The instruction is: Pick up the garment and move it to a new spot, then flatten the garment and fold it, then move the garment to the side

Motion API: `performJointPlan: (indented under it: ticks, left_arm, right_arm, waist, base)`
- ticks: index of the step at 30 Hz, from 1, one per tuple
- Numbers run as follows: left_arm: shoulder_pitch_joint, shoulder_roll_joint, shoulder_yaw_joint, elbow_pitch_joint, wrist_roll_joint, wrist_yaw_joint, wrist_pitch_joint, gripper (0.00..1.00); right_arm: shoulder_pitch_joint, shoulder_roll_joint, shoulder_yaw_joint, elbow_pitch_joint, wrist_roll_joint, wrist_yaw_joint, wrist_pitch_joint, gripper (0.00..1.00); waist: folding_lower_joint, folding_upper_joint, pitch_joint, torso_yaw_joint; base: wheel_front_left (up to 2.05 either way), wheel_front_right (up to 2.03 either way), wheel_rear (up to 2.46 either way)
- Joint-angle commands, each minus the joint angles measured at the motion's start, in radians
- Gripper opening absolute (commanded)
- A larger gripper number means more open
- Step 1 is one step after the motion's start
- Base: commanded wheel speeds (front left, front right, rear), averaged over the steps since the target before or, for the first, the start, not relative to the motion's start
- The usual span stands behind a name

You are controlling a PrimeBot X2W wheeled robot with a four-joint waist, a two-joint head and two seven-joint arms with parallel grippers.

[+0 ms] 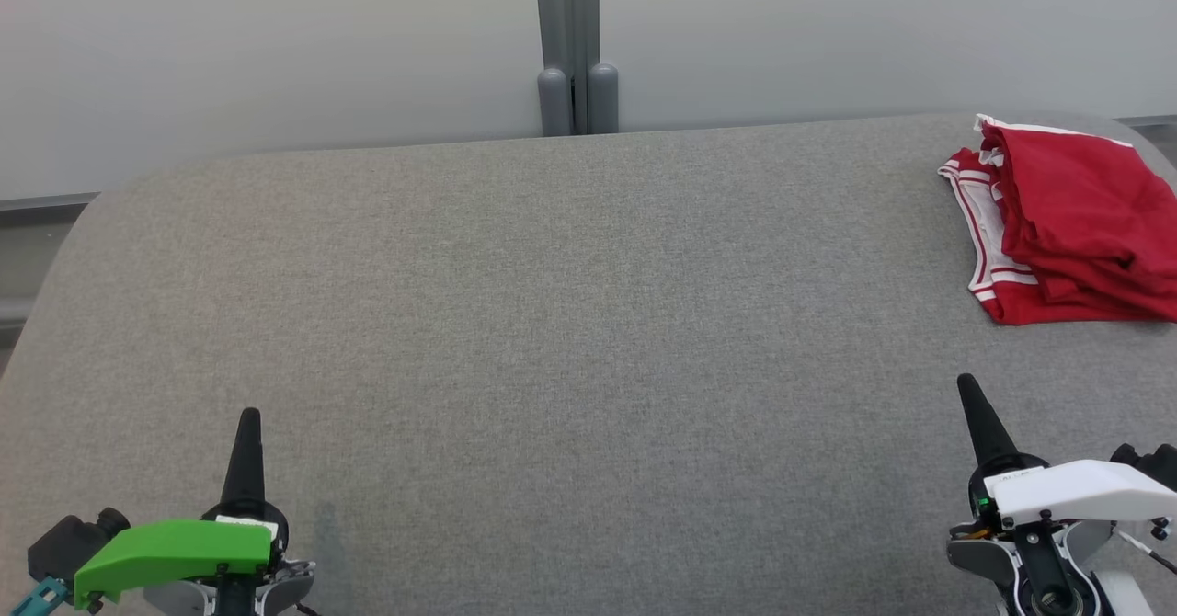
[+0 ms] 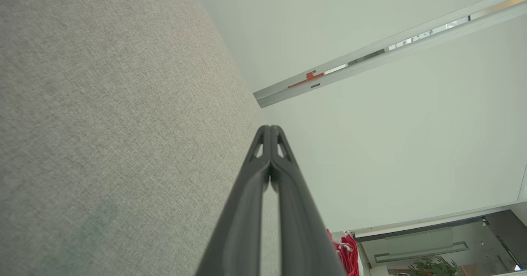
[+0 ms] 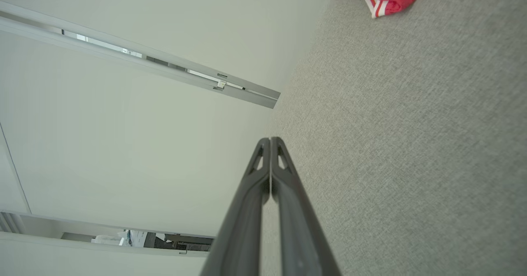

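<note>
- Garment (image 1: 1076, 221): red, loosely layered, far right on counter (image 1: 552, 322).
- Left end effector (image 1: 249, 418) and right end effector (image 1: 967, 386): clenched, empty, well apart from it.
- You likely see it folded and set aside; neatness doubtful.

One garment (image 1: 1076, 221), one table (image 1: 552, 322).

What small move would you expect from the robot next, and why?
Probably both claws should stay shut and near where they are, as the red garment is already folded and set aside. The garment lies in a folded stack at the far right of the grey table, ahead of the right claw, which is shut and holds nothing.
</note>
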Motion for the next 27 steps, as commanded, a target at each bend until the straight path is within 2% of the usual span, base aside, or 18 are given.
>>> performJointPlan:
  ticks: [1,27]
  left_arm:
    - [-0.027,0.005,0.004,-0.011,-0.027,-0.007,0.007,0.00]
    - [-0.045,0.006,0.019,-0.014,-0.244,-0.007,0.065,0.00]
  right_arm:
    - [-0.022,-0.001,-0.006,-0.003,0.026,0.000,0.006,0.00]
    - [-0.048,0.016,-0.029,0.017,0.228,0.000,0.066,0.00]
  waist:
    - [0.0000,0.0000,0.000,0.000]
    - [0.0000,0.0000,0.003,-0.007]
  base:
    - [0.00,0.00,0.00]
    - [0.00,0.00,0.00]
